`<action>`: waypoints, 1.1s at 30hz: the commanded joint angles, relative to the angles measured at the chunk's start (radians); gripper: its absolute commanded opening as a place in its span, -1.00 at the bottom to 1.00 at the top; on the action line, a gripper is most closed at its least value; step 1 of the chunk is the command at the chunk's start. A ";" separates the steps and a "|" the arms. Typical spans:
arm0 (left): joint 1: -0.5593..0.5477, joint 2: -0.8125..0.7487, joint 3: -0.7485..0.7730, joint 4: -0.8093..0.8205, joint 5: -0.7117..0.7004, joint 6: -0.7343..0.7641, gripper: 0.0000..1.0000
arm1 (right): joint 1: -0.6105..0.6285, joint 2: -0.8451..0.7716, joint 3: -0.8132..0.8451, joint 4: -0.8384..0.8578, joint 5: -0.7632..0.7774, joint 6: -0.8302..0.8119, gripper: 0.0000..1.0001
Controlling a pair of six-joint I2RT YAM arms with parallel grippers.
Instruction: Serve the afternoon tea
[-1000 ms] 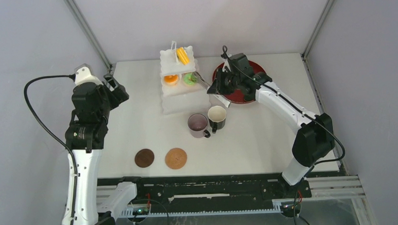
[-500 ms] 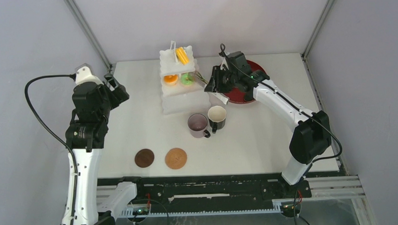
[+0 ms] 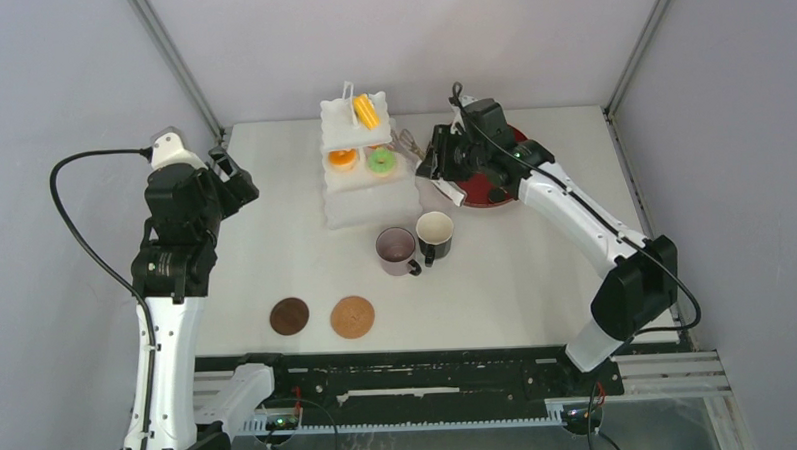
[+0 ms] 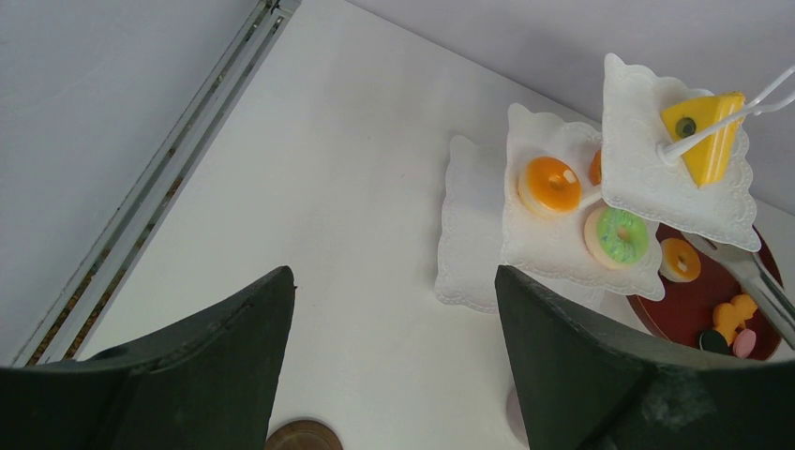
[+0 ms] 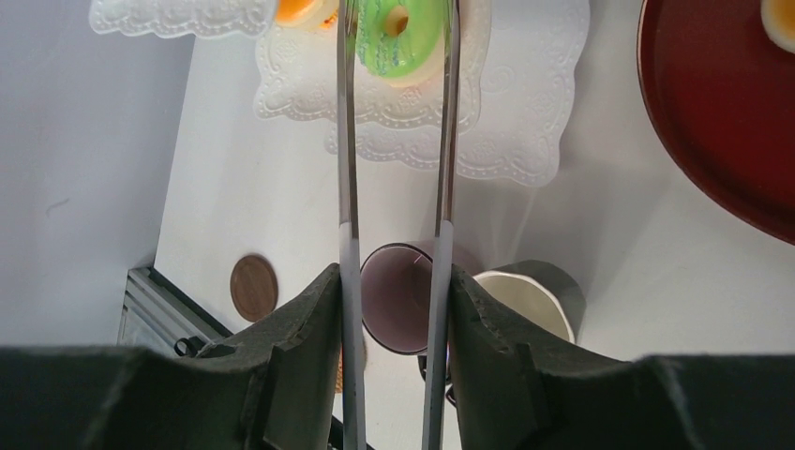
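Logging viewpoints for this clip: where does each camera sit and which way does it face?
Top external: fixed above and behind the bases, looking down on the table; both arms, left gripper and right gripper.
Left wrist: on the raised left arm, facing the white stand; its open fingers frame the bottom.
Right wrist: looks down along the metal tongs to the green pastry; its fingers grip them.
Shared: both wrist views show that pastry.

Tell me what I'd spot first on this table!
Probably the white three-tier stand at the far side of the table, with a yellow pastry on top and an orange pastry and a green pastry on the tier below. Next to it, the right claw holds long metal tongs whose tips are to the right of the green pastry.
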 commanded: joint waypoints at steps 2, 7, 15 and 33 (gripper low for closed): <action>-0.004 -0.006 -0.015 0.021 0.008 0.010 0.65 | -0.035 -0.138 -0.053 0.039 0.102 -0.019 -0.07; -0.004 -0.001 -0.012 0.018 -0.020 0.028 0.66 | -0.138 -0.234 -0.158 0.021 0.250 -0.037 -0.04; -0.004 0.013 -0.013 0.027 -0.001 0.008 0.66 | -0.209 -0.079 -0.134 -0.020 0.388 -0.107 0.03; -0.003 0.030 -0.029 0.039 -0.017 -0.001 0.66 | -0.246 0.316 0.206 -0.059 0.363 -0.078 0.08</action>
